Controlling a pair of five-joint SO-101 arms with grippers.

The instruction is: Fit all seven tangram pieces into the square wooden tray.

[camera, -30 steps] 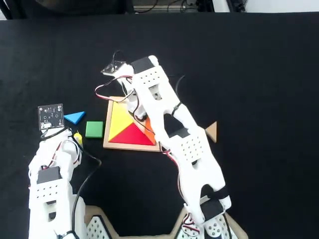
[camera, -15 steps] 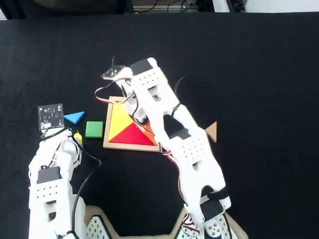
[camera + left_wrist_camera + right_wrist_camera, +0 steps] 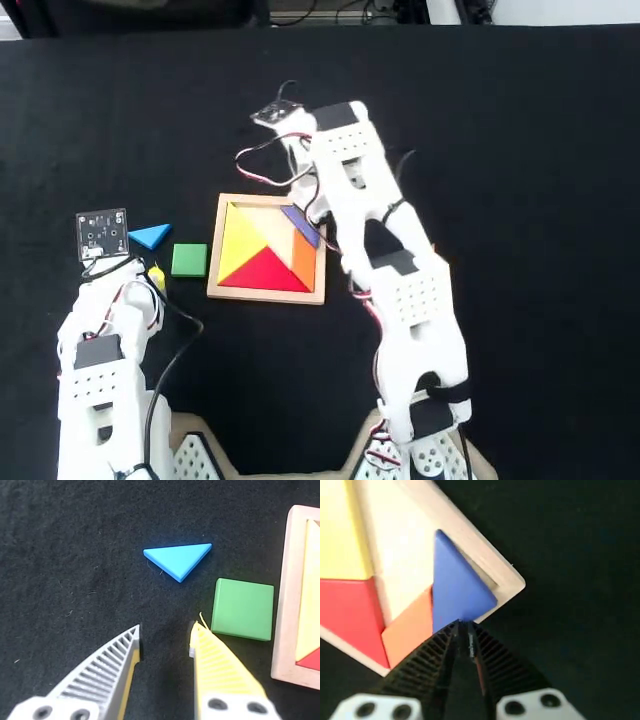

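**Dark blue piece unseated at the tray's corner**

High view: the tray (image 3: 265, 298) holds yellow, red and orange pieces. The green square (image 3: 189, 259) and blue triangle (image 3: 150, 236) wait just beside it.

Left wrist view: the left jaws hang partly open and empty beside the tray.

Right wrist view: the right jaws are closed, gripping nothing. Their tips touch the dark blue piece (image 3: 457, 585), which seems propped on the tray's corner rim, probably to nudge it flat.

In the left wrist view the tray (image 3: 285, 580) runs off the picture's edge; I get one rim plus slivers of the yellow piece (image 3: 310, 580) and red piece (image 3: 312, 664). In the right wrist view my right claw (image 3: 462, 630) covers the blue piece's (image 3: 455, 580) near tip. From above, the right arm (image 3: 400, 290) hides the tray's far right corner.
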